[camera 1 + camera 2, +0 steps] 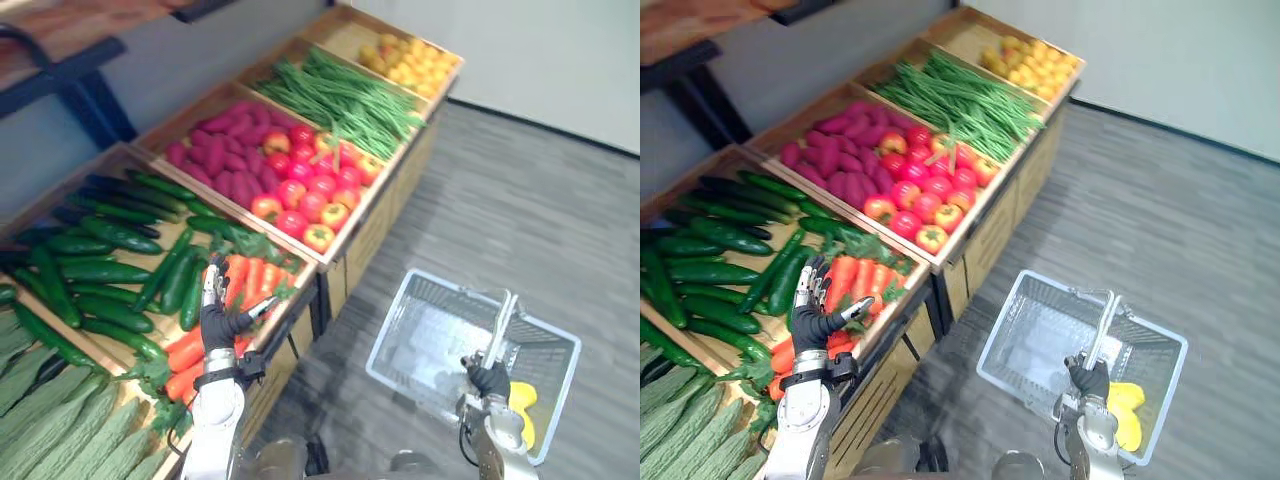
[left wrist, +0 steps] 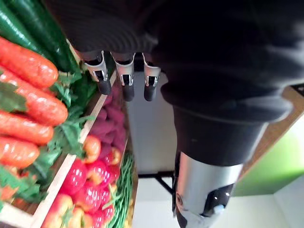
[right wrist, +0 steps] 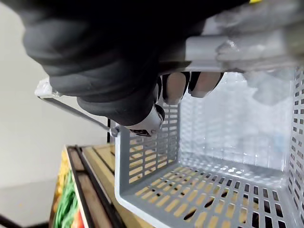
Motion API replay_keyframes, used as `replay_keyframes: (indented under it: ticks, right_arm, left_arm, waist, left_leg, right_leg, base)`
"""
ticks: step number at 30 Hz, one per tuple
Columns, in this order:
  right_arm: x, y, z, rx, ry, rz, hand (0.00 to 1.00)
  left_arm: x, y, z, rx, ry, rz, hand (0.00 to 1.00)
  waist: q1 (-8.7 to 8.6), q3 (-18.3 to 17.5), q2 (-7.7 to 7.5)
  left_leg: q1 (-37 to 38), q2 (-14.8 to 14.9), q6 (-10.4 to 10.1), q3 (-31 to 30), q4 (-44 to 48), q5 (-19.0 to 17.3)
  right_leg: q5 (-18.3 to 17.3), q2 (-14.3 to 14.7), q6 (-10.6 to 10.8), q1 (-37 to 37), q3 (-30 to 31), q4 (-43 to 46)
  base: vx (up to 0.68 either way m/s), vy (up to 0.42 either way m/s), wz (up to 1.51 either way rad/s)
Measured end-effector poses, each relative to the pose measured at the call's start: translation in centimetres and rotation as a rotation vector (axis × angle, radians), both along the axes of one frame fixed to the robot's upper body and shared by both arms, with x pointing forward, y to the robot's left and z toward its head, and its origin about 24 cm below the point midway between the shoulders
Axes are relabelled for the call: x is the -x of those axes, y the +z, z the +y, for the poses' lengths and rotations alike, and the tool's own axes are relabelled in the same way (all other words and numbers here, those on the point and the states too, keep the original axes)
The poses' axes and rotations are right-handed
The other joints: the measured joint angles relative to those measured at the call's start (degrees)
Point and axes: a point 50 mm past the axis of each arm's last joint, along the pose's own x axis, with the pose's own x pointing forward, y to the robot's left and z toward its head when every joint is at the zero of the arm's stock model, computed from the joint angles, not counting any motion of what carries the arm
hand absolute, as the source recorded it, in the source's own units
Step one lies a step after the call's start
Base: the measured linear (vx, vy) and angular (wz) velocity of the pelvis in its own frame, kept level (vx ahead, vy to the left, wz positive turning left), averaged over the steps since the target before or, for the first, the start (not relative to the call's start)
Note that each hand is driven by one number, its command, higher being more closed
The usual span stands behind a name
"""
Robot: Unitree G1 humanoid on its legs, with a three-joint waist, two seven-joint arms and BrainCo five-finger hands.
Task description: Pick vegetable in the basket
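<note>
Left eye view: a slanted wooden produce stand (image 1: 380,225) is seen, and a heap of orange carrots with green tops (image 1: 250,282) lying on it is taken as the reference. The left hand (image 1: 222,322) is held just over the carrots with fingers straight and thumb spread, and nothing is gripped. Whether the palm touches them cannot be told. Dark green cucumbers (image 1: 100,270) are laid just beside the carrots, and red and yellow apples (image 1: 310,200) are piled in the next compartment past them. A grey perforated plastic basket (image 1: 415,345) is hung over the floor, well apart from the carrots, and is carried by the right hand (image 1: 490,380).

Right eye view: the same layout is repeated. A yellow item (image 1: 1125,410) is made out in the basket by the right hand, but what it is cannot be told.

Left wrist view: the silver dark-tipped fingers (image 2: 124,78) are shown extended and unloaded, with the carrots close alongside.

Right wrist view: the right hand's fingers are seen curled round the basket's grey bar handle (image 3: 247,47), so the basket is held securely.

The step in hand is judged to be the reach for a vegetable, and none has been grasped yet. For the next move, the left hand would have to be lowered onto one carrot and the fingers closed round it. The carrot would then be carried away from the heap to the basket.
</note>
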Motion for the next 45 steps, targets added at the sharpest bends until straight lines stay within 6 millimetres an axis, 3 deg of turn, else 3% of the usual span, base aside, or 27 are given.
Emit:
replay_keyframes:
  ticks: [2, 3, 4, 6, 9, 12, 14, 15, 16, 19, 21, 24, 30, 38, 45]
  right_arm:
    - [0.8, 0.1, 0.1, -0.005, -0.008, -0.001, 1.0]
    - [1.7, -0.3, 0.1, -0.015, -0.032, 0.02, 1.0]
    - [2.6, -0.7, -0.1, -0.021, -0.047, 0.047, 1.0]
    - [4.2, -1.6, -0.8, -0.023, -0.065, 0.107, 1.0]
    - [5.2, -1.6, -2.0, 0.004, -0.1, 0.127, 1.0]
    - [6.4, -1.8, -2.7, 0.029, -0.1, 0.164, 1.0]
    - [8.1, -2.4, -2.7, 0.012, -0.14, 0.205, 1.0]
    - [8.3, -2.6, -2.6, 0.002, -0.15, 0.212, 1.0]
    - [8.5, -3.0, -2.6, -0.028, -0.178, 0.217, 1.0]
    - [8.5, -3.6, -2.2, -0.067, -0.203, 0.228, 1.0]
    - [8.4, -4.3, -2.1, -0.093, -0.206, 0.244, 1.0]
    - [8.1, -4.3, -2.2, -0.099, -0.183, 0.236, 1.0]
    - [8.2, -5.0, -2.7, -0.097, -0.171, 0.267, 1.0]
    - [6.4, -4.8, -3.2, -0.072, -0.106, 0.24, 1.0]
    - [4.3, -4.1, -3.2, -0.048, -0.043, 0.191, 1.0]
  left_arm:
    - [-0.2, 0.5, -0.9, 0.012, -0.03, -0.026, 0.0]
    - [-0.2, 0.9, -1.1, 0.012, -0.041, -0.041, 0.0]
    - [-0.2, 1.1, -1.2, 0.007, -0.046, -0.051, 0.0]
    - [-0.2, 0.9, -1.8, 0.027, -0.049, -0.042, 0.0]
    - [-0.4, 1.3, -2.3, 0.028, -0.061, -0.061, 0.0]
    - [-0.9, 1.9, -3.0, 0.006, -0.089, -0.091, 0.0]
    - [-1.0, 2.4, -2.8, -0.028, -0.083, -0.111, 0.0]
    - [-0.9, 2.5, -2.6, -0.038, -0.079, -0.114, 0.0]
    - [-0.8, 2.5, -2.1, -0.074, -0.084, -0.113, 0.0]
    - [-0.9, 2.4, -1.2, -0.149, -0.09, -0.104, 0.0]
    - [-0.9, 2.4, -0.2, -0.258, -0.101, -0.091, 0.0]
    - [-1.0, 2.4, 0.9, -0.394, -0.111, -0.072, 0.0]
    - [-1.1, -0.9, 3.4, -0.725, -0.159, 0.113, 0.0]
    - [-1.3, -4.0, 6.0, -1.117, -0.232, 0.286, 0.0]
    - [-1.3, -4.0, 6.4, -1.291, -0.263, 0.286, 0.0]
  waist:
    - [-0.24, -0.1, -0.33]
    - [-0.38, -0.8, -1.51]
    - [-0.25, -0.9, -2.16]
    - [0.57, -2.1, -0.17]
    - [0.53, -2.5, 0.52]
    - [0.39, -2.3, 0.2]
    - [0.06, -2.0, -0.57]
    - [0.17, -2.0, -0.69]
    - [0.4, -2.7, -0.68]
    - [0.6, -3.8, -1.26]
    - [0.64, -4.6, -2.38]
    - [0.19, -4.9, -2.8]
    - [-0.89, -4.9, -2.83]
    - [-2.71, -4.4, -2.0]
    - [-3.12, -1.7, -1.23]
  left_leg:
    - [-0.3, 0.1, -2.6, -5.1, 2.0, -1.6]
    - [-1.8, -0.2, -4.3, -7.3, 4.8, -3.9]
    - [-2.4, 0.0, -5.7, -9.1, 7.4, -6.1]
    - [-4.0, 2.8, -7.8, -13.5, 8.8, -7.1]
    - [-4.9, 4.2, -10.7, -14.4, 5.7, -5.2]
    - [-6.6, 5.1, -10.4, -12.8, 4.4, -1.8]
    - [-6.1, 8.6, -8.0, -2.3, 3.9, -1.0]
    - [-5.8, 9.8, -7.8, 0.0, 3.9, -0.9]
    - [-5.6, 11.3, -9.2, 3.0, 3.2, 0.1]
    - [-5.7, 10.7, -9.9, 3.0, 1.2, 1.4]
    - [-5.6, 9.5, -10.3, 3.3, -2.8, 4.0]
    - [-5.0, 7.9, -10.3, 3.1, -7.8, 7.3]
    - [-1.3, 6.4, -11.0, 3.5, -16.2, 12.4]
    - [0.1, 6.2, -10.8, 5.3, -19.5, 14.5]
    - [-2.7, 5.9, -10.4, 7.9, -19.7, 14.9]
  right_leg:
    - [0.5, 3.4, 0.6, -1.9, 9.1, -6.7]
    - [3.5, 3.7, 2.1, -1.9, 13.6, -11.8]
    - [4.6, 3.5, 4.0, -2.0, 13.8, -11.5]
    - [3.0, 4.8, 1.3, -1.5, 7.5, -11.0]
    - [3.2, 4.6, 0.6, -1.4, 3.5, -11.8]
    - [3.9, 3.1, -0.5, 0.2, -1.0, -14.4]
    - [4.3, 1.4, -0.8, 3.0, -5.3, -16.5]
    - [4.5, 1.3, -0.7, 3.4, -5.7, -16.9]
    - [5.1, 1.1, -0.3, 4.2, -6.2, -18.1]
    - [7.0, 1.0, 0.1, 4.7, -5.9, -21.1]
    - [9.2, 0.6, 0.5, 4.7, -5.1, -24.6]
    - [11.3, 0.3, 0.2, 4.6, -4.3, -27.8]
    - [11.8, 0.5, 0.0, 4.7, -2.9, -28.6]
    - [13.5, 0.7, -0.2, 3.7, -1.2, -30.5]
    - [16.1, 0.9, 0.6, 0.5, 1.8, -32.6]
  base:
    - [0.28, -0.244, 1.58]
    - [0.25, -0.318, 1.6]
    - [0.3, -0.386, 1.57]
    - [0.27, -0.332, 1.14]
    - [0.13, -0.223, 0.75]
    - [-0.03, -0.128, 0.84]
    - [-0.08, -0.044, 0.99]
    - [-0.13, 0.01, 0.67]
    - [-0.12, 0.032, 0.31]
    - [-0.11, 0.071, 0.08]
    - [-0.06, 0.051, 0.0]
    - [-0.01, 0.02, 0.06]
    - [0.04, -0.01, -0.01]
    - [0.0, -0.009, -0.1]
    - [-0.06, 0.012, -0.2]
